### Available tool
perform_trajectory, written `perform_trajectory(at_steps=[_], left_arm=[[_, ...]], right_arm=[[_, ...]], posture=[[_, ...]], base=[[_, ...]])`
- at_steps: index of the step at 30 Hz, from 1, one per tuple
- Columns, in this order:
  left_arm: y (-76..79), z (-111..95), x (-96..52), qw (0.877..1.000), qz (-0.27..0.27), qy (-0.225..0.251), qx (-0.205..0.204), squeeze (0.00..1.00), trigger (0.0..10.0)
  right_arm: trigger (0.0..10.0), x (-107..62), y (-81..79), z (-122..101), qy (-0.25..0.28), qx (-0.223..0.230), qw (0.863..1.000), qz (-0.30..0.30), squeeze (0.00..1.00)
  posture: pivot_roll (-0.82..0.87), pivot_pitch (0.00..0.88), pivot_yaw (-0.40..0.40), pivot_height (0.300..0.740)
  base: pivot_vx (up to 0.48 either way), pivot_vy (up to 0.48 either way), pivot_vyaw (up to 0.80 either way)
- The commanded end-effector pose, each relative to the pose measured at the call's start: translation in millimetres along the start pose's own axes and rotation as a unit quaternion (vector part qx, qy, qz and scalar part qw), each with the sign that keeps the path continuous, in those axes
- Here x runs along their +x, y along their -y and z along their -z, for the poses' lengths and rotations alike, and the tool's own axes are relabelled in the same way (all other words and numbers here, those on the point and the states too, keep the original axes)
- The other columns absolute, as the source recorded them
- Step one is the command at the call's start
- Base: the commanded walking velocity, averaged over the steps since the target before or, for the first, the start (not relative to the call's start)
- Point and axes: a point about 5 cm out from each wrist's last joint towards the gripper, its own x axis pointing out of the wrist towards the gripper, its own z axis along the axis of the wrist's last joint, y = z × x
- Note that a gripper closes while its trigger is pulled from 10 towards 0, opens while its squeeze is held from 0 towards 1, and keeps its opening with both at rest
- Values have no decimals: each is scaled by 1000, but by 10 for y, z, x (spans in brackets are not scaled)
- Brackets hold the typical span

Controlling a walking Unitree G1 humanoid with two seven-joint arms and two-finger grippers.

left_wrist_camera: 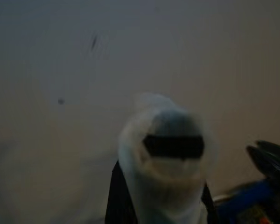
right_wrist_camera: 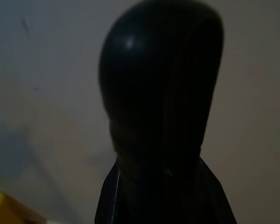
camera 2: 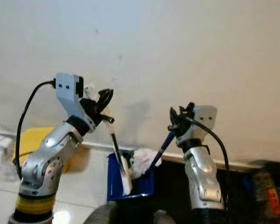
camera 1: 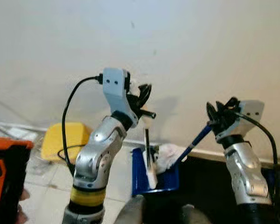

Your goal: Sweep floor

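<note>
The left gripper [camera 1: 143, 100] is closed on the brush [camera 1: 149, 154], whose handle hangs straight down into the blue dustpan [camera 1: 141, 177]. The right gripper [camera 1: 219, 114] clamps the dustpan handle [camera 1: 196, 140], which slants down-left to the pan between the arms

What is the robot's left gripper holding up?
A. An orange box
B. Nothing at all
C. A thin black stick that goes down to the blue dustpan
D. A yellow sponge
C. The left gripper is closed on the top of a thin black handle that runs down into the blue dustpan by the wall, while the right gripper holds a blue handle.
</note>
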Motion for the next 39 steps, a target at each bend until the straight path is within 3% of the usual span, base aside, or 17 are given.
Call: perform_trajectory(at_steps=[1,39], left_arm=[[-22,47,-19,1000,-4,-12,1,0,10000],[-1,43,-14,1000,1,-8,-2,0,10000]], right_arm=[[10000,14,-65,-103,31,19,999,-10,0],[10000,30,-67,-97,27,16,999,-17,0]], posture=[[107,138,66,740],[104,132,56,740]], base=[[240,-412,0],[296,-352,0]])
